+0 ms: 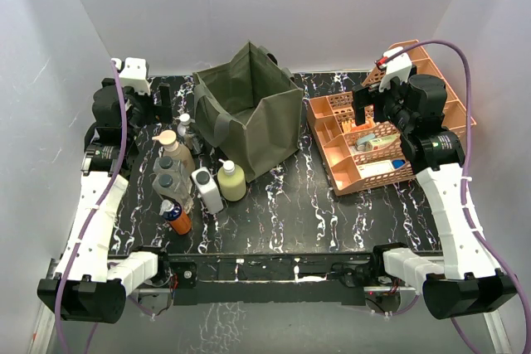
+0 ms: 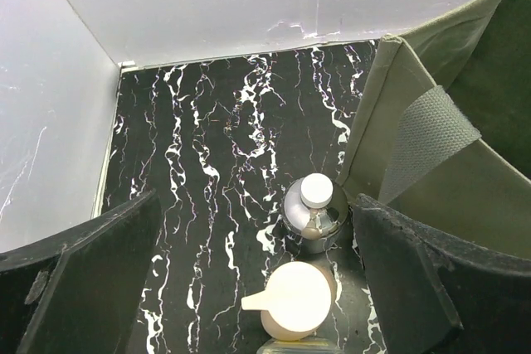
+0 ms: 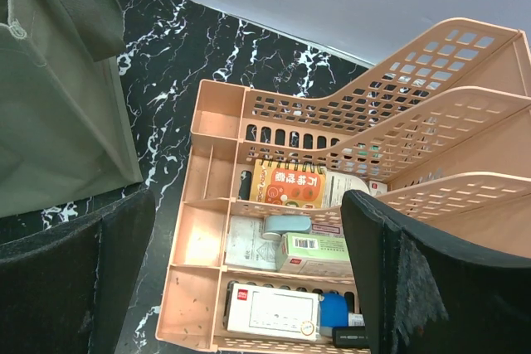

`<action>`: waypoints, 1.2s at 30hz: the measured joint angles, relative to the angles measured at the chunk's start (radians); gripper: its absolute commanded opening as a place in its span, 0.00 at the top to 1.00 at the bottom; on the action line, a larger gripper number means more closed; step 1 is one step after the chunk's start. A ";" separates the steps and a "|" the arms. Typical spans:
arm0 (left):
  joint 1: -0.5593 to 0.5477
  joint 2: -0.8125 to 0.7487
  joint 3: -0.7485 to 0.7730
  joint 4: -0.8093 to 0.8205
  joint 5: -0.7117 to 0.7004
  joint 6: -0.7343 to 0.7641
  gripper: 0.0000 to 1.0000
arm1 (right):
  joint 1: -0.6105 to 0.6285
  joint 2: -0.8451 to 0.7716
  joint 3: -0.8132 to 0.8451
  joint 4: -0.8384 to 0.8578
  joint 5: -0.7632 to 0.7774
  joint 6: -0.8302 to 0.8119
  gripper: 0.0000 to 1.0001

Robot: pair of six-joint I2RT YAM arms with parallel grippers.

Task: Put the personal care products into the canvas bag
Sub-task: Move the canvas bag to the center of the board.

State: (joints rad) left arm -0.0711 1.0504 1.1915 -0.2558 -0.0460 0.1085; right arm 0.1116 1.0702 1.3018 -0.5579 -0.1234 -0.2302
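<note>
The left gripper hangs with its two fingers wide apart and nothing between them but open space above the black marbled table. Below the gap between them stands a small bottle with a white cap, and just nearer than it the tan bottle with its beige cap, neither touched by a finger. Just outside one finger rises the wall of the canvas bag, with a strap handle hanging down its side. From above, the rest of the bottles stand in a cluster nearer the arm bases than those fingers: two clear bottles with black caps, a white bottle, a pale yellow bottle and an orange bottle, all upright on the table, beside the bag and outside it. The right gripper also holds its fingers spread wide and empty, over the orange tray organizer; small packets lie in the compartments under the gap, and the bag lies well outside the far finger.
</note>
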 measured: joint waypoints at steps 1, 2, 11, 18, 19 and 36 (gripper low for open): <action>0.000 0.000 0.000 0.000 0.000 0.000 0.03 | 0.000 0.000 0.000 0.000 -0.002 -0.002 0.02; -0.001 0.000 0.000 -0.002 0.000 0.000 0.03 | 0.000 0.000 0.000 0.000 -0.004 -0.003 0.02; -0.003 0.000 0.000 -0.005 0.000 0.000 0.03 | 0.000 0.000 0.000 0.000 -0.011 -0.008 0.02; -0.003 -0.005 0.000 -0.005 0.001 0.000 0.03 | 0.000 0.000 0.000 0.000 0.001 -0.008 0.02; -0.003 -0.005 0.000 -0.005 0.001 0.000 0.03 | 0.000 0.000 0.000 0.000 0.000 -0.008 0.02; -0.003 -0.005 0.000 -0.006 0.126 0.048 0.03 | 0.241 0.253 0.207 -0.017 -0.143 -0.003 0.02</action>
State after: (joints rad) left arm -0.0742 1.0451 1.1915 -0.2623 0.0799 0.1566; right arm 0.3531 1.3231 1.5089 -0.5751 -0.2665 -0.2337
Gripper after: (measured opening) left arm 0.971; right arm 0.985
